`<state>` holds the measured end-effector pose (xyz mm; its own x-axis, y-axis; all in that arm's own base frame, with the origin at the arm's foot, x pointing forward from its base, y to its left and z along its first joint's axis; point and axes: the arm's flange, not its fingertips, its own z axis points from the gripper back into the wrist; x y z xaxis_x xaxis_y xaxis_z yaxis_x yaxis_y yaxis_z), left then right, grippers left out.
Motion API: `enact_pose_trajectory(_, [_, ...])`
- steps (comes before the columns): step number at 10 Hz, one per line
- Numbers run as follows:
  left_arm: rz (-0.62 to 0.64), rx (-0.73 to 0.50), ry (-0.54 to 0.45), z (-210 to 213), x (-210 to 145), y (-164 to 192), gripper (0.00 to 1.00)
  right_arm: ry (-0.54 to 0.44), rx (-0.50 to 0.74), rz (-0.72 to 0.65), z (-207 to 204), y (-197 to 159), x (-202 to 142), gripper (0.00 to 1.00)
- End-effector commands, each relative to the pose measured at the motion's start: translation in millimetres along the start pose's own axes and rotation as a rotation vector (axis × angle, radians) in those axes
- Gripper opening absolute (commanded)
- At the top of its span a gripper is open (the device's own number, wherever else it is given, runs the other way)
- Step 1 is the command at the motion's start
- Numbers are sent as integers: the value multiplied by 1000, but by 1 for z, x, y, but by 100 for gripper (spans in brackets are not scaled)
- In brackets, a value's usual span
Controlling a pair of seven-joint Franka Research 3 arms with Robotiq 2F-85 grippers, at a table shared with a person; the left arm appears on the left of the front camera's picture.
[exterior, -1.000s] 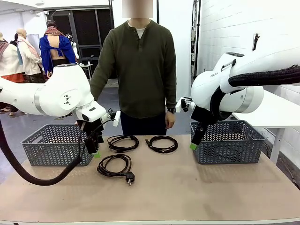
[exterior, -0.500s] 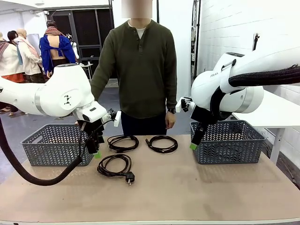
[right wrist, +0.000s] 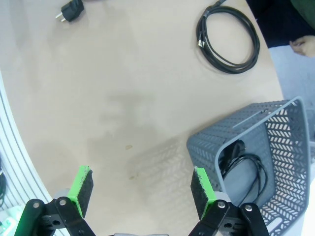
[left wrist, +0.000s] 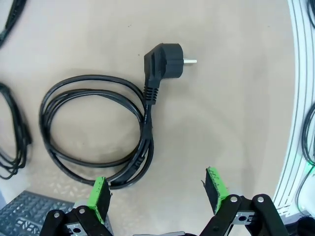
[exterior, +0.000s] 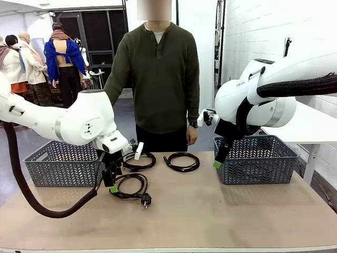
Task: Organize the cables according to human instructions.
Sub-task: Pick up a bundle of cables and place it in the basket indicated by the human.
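- Your left gripper (exterior: pixel 112 185) has lowered and now hangs over the nearest cable (exterior: pixel 128 185), jaws wide and empty; a pickup looks next
- Your right gripper (exterior: pixel 217 161) hasn't moved: wide, empty, beside the right basket (exterior: pixel 258 168)
- That cable is a thin, matte black loose coil with a chunky angled plug (left wrist: pixel 165 61)

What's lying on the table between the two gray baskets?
Three coiled black cables, in the front view: a near cable and a far-left cable toward the left basket, and a far-right cable nearer the right basket.
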<state>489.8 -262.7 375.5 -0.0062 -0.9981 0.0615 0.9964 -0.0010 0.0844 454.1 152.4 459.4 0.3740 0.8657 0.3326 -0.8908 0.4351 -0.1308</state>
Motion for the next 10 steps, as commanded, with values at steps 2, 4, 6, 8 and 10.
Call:
enact_pose_trajectory(2, [47,-17,16,-19,12,11,100,2,-4,-3,0,0,0,100])
enact_pose_trajectory(4, [32,-26,23,-27,16,23,100,2,-4,-3,0,0,0,100])
enact_pose_trajectory(6, [20,-38,32,-28,22,27,100,2,-4,-3,0,0,0,100])
enact_pose_trajectory(8, [43,-55,41,-34,22,29,100,2,-4,-3,0,0,0,100])
enact_pose_trajectory(10, [78,-53,41,-37,24,30,100,2,-4,-3,0,0,0,100])
